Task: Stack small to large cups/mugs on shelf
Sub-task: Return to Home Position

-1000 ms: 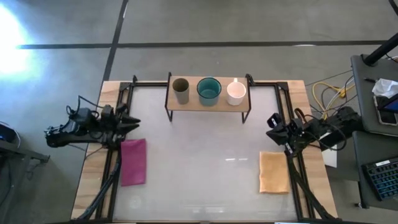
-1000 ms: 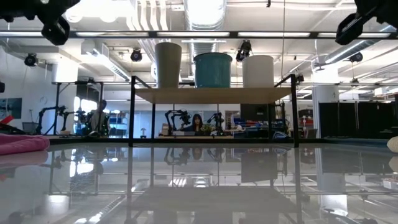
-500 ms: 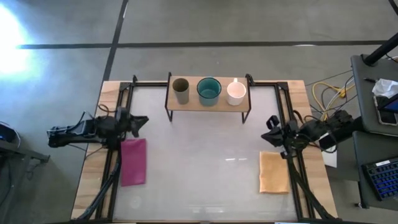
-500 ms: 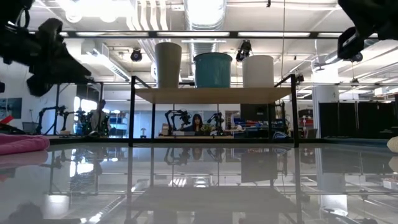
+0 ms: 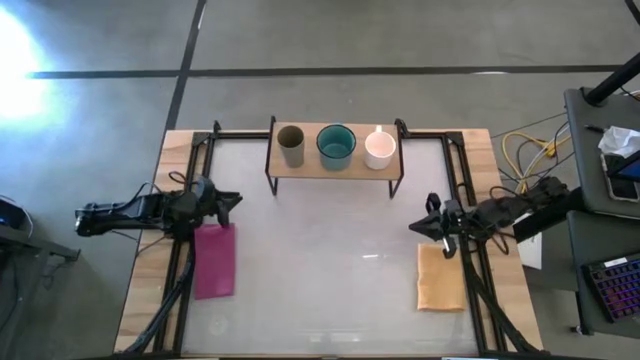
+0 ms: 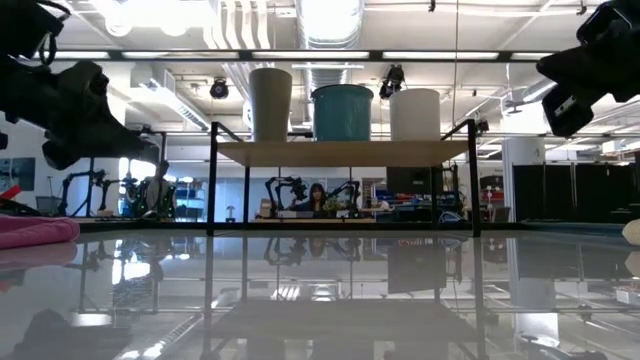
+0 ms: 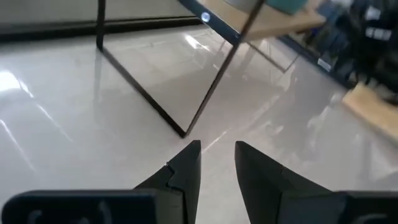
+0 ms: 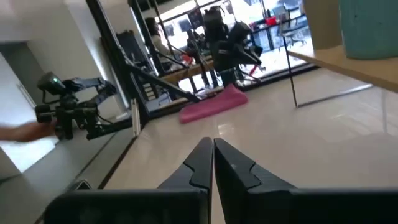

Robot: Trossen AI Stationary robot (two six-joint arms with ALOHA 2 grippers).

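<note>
Tools first: the left tool [image 5: 232,199] hangs above the left side of the table [image 5: 330,290], just past the far end of a pink cloth [image 5: 214,259]. The left wrist view shows its fingers [image 7: 185,171] a narrow gap apart, gripping nothing, with bare glossy tabletop beneath. Over on the other side, the right tool [image 5: 418,226] sits near the right-hand rail, just beyond the far edge of a tan cloth [image 5: 441,277], pointing in toward the middle. Its fingers [image 8: 200,163] are pressed together and empty. Between the two tools lies a wide open stretch of white tabletop, and neither is close to the shelf [image 5: 312,169]. That shelf stands at the middle of the far edge, long axis running left to right, raised on thin black legs. Three vessels line up along it, all upright with mouths up. The olive tumbler [image 5: 291,146] is on the left end, the teal mug [image 5: 336,146] is in the centre and the white mug [image 5: 379,149] is on the right end, close together in a row. From above, a small bit of the white mug's handle points toward the far edge. Which way the teal mug's handle points, I cannot tell.
</note>
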